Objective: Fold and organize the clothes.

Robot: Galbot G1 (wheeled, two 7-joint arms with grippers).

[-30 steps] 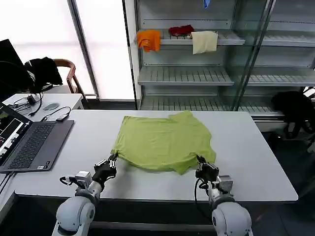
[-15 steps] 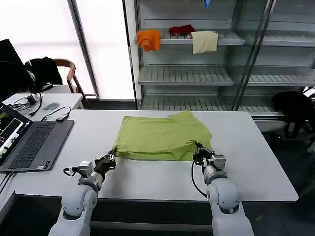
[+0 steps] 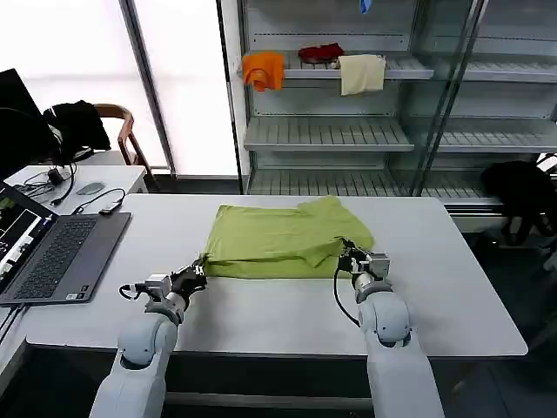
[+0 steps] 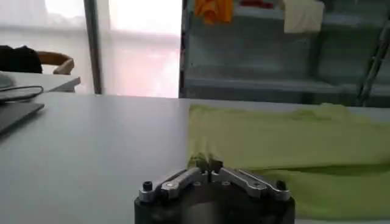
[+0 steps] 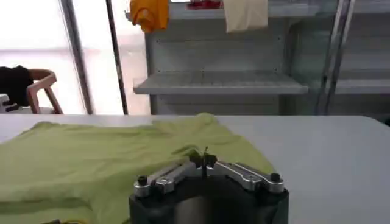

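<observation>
1. Left gripper (image 3: 197,272), low over the table (image 3: 278,318), pinching the near left edge of the lime T-shirt (image 3: 283,239).
2. Right gripper (image 3: 345,253) clamped on the near right edge.
3. Soft cotton, doubled over mid-table, slightly rumpled.

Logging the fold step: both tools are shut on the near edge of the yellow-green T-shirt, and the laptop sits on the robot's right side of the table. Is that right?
One thing is wrong: the laptop is on the robot's left, as the head view shows. The left tool and right tool are indeed both shut on the near edge of the yellow-green T-shirt.
</observation>
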